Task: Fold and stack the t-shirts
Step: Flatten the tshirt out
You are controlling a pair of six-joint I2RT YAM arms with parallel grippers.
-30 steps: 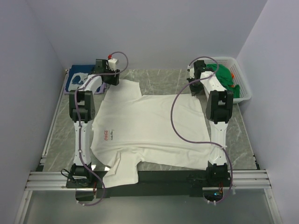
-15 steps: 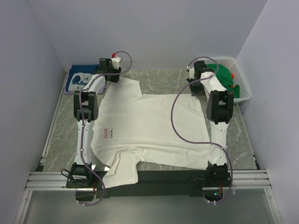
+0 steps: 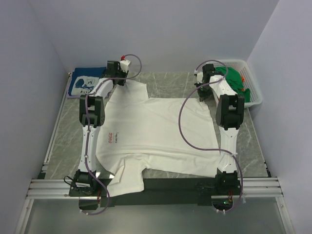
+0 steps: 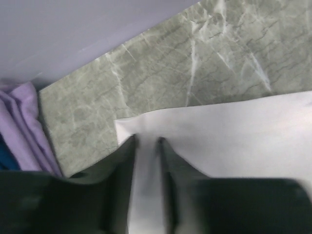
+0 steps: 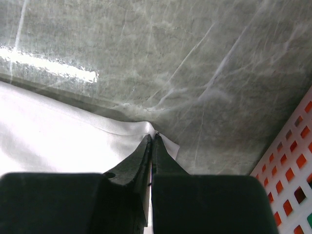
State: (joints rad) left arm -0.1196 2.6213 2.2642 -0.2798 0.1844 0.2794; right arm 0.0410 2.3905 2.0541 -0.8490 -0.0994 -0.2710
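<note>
A large white t-shirt [image 3: 156, 131] lies spread flat on the marble table, its small red print near the left arm and one sleeve hanging over the near edge. My left gripper [image 3: 119, 80] is at the far left sleeve; in the left wrist view [image 4: 147, 141] its jaws stand narrowly apart with white cloth [image 4: 243, 136] between them. My right gripper [image 3: 202, 93] is shut on the shirt's far right corner, and the cloth [image 5: 58, 131] tents up at its tips [image 5: 152, 136]. A navy t-shirt [image 3: 83, 84] with white print lies at the far left. Green t-shirts [image 3: 234, 78] sit in the basket.
The white lattice basket [image 3: 253, 95] stands at the far right, and its wall shows in the right wrist view [image 5: 292, 180]. Walls close in the back and both sides. Bare marble [image 3: 170, 85] lies between the two grippers along the far edge.
My left gripper has moved farther away and a little right along the far sleeve. The right arm and the rest of the shirt have hardly moved.
</note>
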